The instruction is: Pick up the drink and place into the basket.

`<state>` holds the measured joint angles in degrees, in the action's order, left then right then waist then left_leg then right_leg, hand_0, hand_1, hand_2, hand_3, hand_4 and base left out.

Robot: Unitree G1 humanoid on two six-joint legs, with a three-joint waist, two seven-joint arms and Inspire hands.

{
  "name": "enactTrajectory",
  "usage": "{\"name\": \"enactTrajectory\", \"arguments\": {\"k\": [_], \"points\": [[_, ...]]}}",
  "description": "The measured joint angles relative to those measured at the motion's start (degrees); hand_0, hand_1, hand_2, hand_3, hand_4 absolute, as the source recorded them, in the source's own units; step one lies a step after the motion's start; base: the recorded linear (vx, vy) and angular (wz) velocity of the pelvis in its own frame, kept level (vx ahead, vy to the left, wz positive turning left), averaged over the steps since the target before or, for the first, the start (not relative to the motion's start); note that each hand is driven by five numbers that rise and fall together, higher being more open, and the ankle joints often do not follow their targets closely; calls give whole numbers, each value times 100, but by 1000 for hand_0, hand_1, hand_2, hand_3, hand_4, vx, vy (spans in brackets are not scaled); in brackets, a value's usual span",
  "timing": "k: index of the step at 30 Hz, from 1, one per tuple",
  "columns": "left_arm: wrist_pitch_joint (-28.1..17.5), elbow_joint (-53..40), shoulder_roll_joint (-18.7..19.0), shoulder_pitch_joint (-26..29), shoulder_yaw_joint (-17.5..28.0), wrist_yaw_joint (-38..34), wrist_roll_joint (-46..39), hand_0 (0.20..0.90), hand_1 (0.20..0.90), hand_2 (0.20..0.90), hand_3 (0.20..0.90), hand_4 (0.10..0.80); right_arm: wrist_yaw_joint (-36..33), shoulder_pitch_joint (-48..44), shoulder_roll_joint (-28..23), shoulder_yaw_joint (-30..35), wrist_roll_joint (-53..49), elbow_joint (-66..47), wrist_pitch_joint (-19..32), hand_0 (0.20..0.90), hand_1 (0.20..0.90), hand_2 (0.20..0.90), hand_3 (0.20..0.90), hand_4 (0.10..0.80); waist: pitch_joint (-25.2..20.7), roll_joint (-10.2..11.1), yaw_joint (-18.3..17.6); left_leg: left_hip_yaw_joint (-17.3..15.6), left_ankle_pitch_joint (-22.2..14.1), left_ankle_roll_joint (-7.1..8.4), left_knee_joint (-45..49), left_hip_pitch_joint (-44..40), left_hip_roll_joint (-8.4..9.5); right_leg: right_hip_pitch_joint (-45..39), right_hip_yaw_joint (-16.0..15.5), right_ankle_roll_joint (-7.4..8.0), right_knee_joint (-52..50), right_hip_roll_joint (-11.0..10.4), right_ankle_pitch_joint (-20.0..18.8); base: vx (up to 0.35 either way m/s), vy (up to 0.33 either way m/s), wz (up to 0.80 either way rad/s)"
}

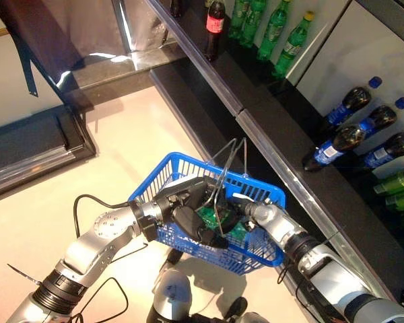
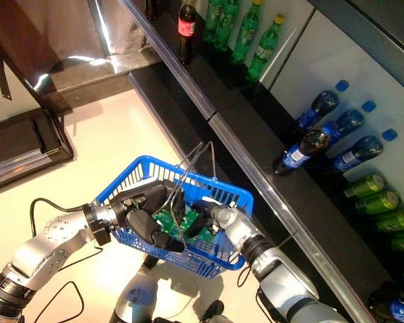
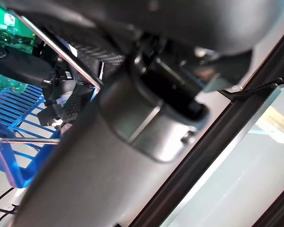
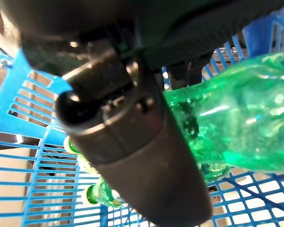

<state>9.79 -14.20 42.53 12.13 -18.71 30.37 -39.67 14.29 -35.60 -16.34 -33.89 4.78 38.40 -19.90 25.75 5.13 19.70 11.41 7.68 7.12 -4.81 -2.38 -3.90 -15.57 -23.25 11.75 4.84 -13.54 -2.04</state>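
Right hand (image 4: pixel 132 142), inside the blue basket (image 1: pixel 256 196), is open beside a green bottle (image 4: pixel 236 123); left hand (image 1: pixel 182 208) grips the basket's wire handles (image 1: pixel 230 158). The loose bottle risks knocking others below.

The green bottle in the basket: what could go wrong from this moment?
The right hand is open beside the green bottle inside the basket; the loose bottle could knock against the bottles already below. The wire handles cross above both hands, so the right hand may snag them when it withdraws.
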Motion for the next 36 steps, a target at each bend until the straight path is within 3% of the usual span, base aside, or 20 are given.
{"name": "enactTrajectory", "arguments": {"k": [7,14,18,25,32,36], "points": [[-1,1,-32,-22,27,-353,115,300,300,300,200,100,-338,547,-97,144,31,-1276,-92,900,900,900,900,800,-14,24,-296,-157,2,22,1,34,-30,150,164,-9,-1,-3,-22,-20,11,-12],[-13,11,-319,-267,199,-930,269,300,300,300,200,100,-453,983,-304,729,191,-2726,15,900,900,900,900,800,-22,38,-610,-620,-49,8,1,-60,-112,284,501,-32,-1,4,-57,-17,1,-22],[-169,80,-724,-683,671,-1415,458,300,300,300,200,100,-661,1469,-407,1471,-30,-3406,444,900,900,900,900,800,-25,43,-822,-958,-79,-7,0,-104,-156,432,805,-45,-2,6,-112,-37,8,-34],[-860,646,-1098,-1279,1361,-1876,658,300,300,300,200,100,-994,2126,-695,2391,-165,-4107,1191,900,900,900,900,800,-29,50,-1208,-1222,-130,-6,-1,-196,-210,539,1094,-60,-1,22,-162,-37,11,-22],[-995,649,-1046,-1312,1463,-2111,875,300,300,300,200,100,-1102,2362,-737,2852,-407,-4289,1584,900,900,900,900,800,-38,37,-1369,-1295,-150,-34,-2,-197,-214,607,1190,-63,-1,19,-197,-13,7,-6],[-1129,685,-1232,-1382,1580,-2289,873,300,300,300,200,100,-1126,2700,-730,3051,-498,-4659,1889,900,900,900,900,800,-49,20,-1434,-1401,-148,-24,-2,-196,-211,683,1299,-59,-1,6,-217,-33,4,-13]]}}
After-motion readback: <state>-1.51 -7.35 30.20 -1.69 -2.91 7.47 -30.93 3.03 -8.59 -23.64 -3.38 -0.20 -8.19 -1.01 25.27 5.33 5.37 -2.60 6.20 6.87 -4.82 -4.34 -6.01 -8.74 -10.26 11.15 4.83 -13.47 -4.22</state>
